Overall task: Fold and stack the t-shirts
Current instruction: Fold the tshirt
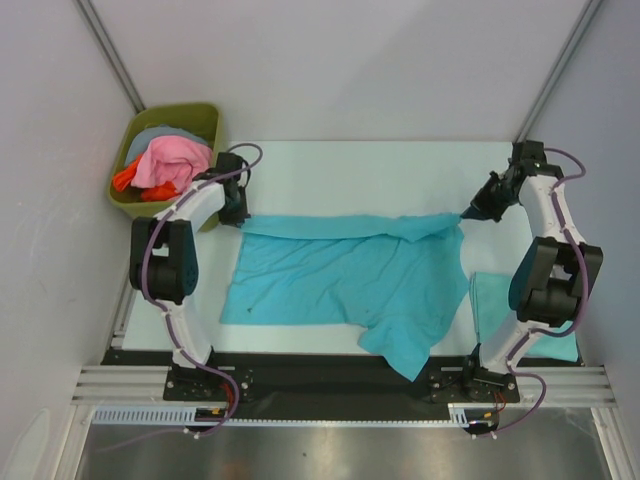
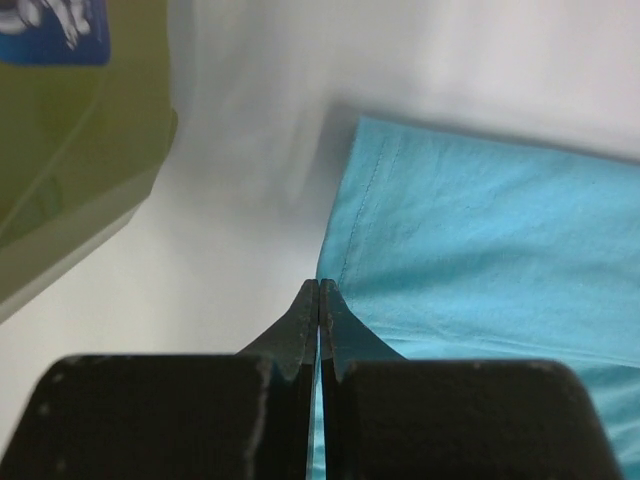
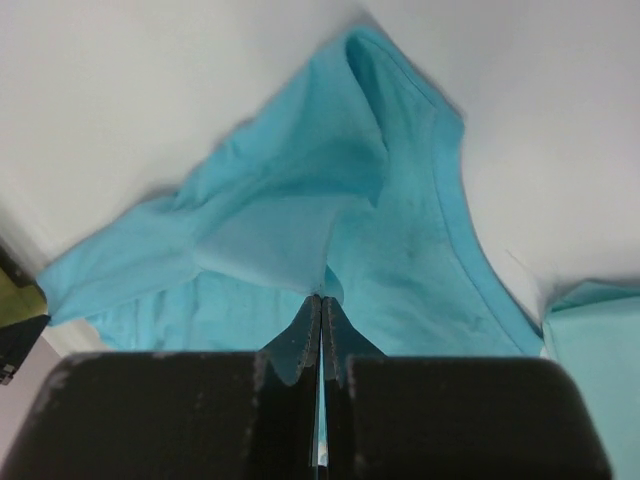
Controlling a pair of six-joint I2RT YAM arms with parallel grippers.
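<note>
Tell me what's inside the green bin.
The green bin holds a pink cloth on top, an orange-red piece left of it and a grey-blue cloth behind. Anything beneath them, and the bin's floor, is covered.

- Pale bench [image 1: 400, 165], bare beyond the jaws.
- Spread t-shirt [image 1: 340, 285] has its far edge held up between the left jaws and right jaws, one part hanging over the near edge.
- Folded t-shirt [image 1: 490, 300] lies nearer than the right jaws.
- Olive bin [image 1: 130, 205] sits just left of the left jaws.
</note>
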